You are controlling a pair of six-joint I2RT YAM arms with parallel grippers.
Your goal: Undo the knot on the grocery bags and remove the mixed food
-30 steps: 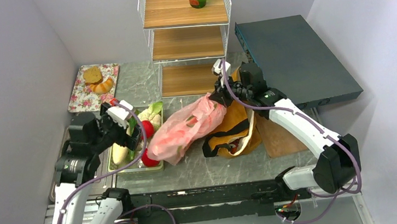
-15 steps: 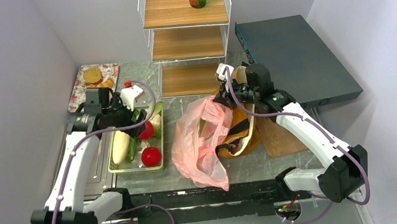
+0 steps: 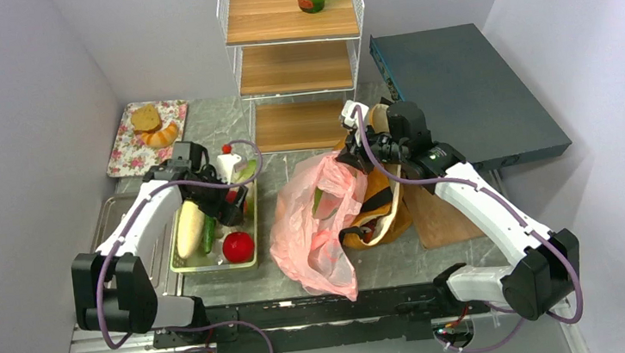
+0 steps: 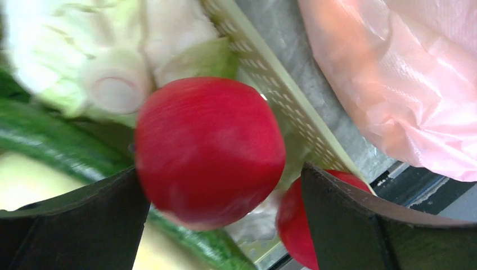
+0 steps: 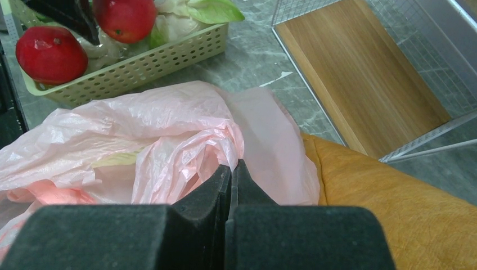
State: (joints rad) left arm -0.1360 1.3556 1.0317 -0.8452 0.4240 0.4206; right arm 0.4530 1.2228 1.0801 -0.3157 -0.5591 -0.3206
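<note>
On the grey marble bench [image 3: 387,264], the mustard-brown fabric tote [image 3: 380,192] lies partly under the thin pink plastic bag [image 3: 314,228], whose top the right claw [image 5: 230,171] pinches tight. In the pale-green perforated basket [image 5: 140,62], the left claw [image 4: 220,171] stands spread around a round red fruit [image 4: 208,149].

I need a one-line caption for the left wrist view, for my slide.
Open left gripper straddles a red fruit beside the basket rim, pink bag alongside.

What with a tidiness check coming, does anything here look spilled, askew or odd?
The pink bag sprawls off the brown tote, its loose end drooping past the near edge of the table over the black rail, while the right gripper pinches its top. Nothing looks spilled or broken.
</note>
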